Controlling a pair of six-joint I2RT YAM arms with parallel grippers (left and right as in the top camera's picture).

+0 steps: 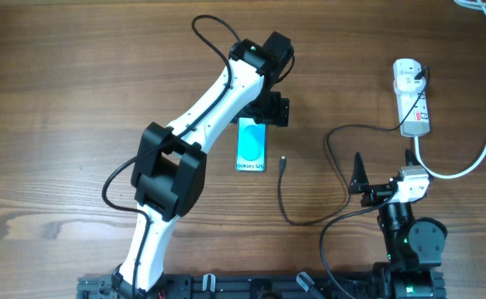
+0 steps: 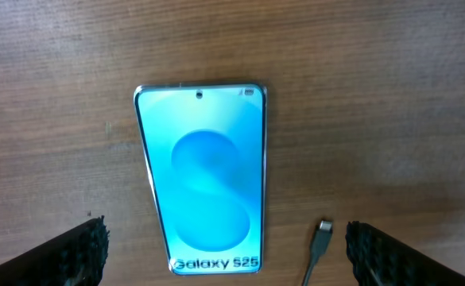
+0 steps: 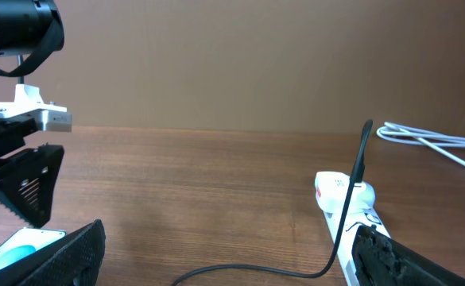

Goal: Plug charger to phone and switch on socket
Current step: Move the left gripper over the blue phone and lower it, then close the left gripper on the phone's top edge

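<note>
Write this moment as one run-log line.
left gripper: open over flat turquoise-screen phone | right gripper: open, empty | thin black charger cable's plug tip: beside phone, unplugged | white elongated socket strip: untouched

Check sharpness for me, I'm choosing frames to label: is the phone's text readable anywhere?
Left wrist: phone sharp, "Galaxy S25" readable, no glare. Overhead: the text is tiny, barely legible. Right wrist: only a phone corner shows, beside blurred near end effector fingers.
</note>
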